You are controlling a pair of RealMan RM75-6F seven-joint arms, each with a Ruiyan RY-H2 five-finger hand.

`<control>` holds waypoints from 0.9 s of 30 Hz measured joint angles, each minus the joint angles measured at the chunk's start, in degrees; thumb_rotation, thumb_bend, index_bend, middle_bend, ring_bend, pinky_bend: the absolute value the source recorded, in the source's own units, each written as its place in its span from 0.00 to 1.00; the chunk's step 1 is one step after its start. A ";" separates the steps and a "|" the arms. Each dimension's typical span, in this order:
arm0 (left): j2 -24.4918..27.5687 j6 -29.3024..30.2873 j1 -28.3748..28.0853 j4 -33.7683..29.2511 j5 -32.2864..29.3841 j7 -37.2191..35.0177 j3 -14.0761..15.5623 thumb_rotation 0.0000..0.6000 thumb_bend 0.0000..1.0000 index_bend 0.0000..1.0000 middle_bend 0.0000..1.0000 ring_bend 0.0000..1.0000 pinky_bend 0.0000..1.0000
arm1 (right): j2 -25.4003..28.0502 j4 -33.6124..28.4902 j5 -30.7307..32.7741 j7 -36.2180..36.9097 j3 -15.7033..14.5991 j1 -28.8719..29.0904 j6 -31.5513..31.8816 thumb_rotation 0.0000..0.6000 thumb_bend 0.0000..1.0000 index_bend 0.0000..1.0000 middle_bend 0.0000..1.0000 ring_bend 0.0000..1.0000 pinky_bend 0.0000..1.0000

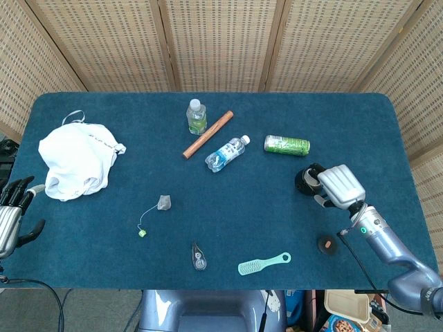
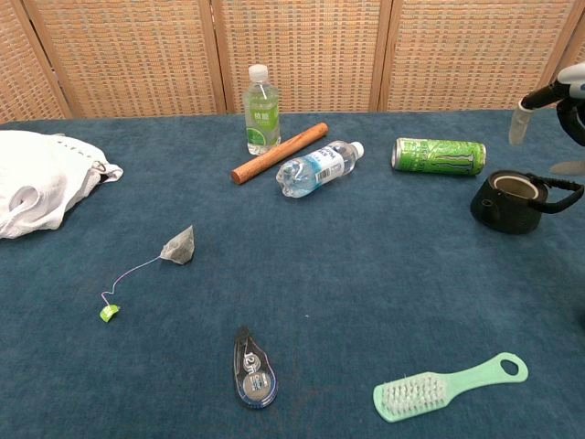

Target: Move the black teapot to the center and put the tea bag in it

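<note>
Right hand (image 1: 337,185) – fingers spread, holding nothing – hovers above the black teapot (image 2: 512,200)

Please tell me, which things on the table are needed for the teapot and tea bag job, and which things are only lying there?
Needed: black teapot, tea bag, right hand.

Only lying there: white cloth, upright bottle, lying bottle, wooden stick, green can, brush, tape dispenser, left hand.
</note>
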 measured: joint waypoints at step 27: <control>-0.09 -0.57 -0.72 -0.62 -0.36 0.89 0.42 1.00 0.36 0.19 0.10 0.10 0.03 | -2.68 6.54 2.47 -5.56 -3.95 1.48 -4.31 0.92 0.48 0.46 0.36 0.65 0.67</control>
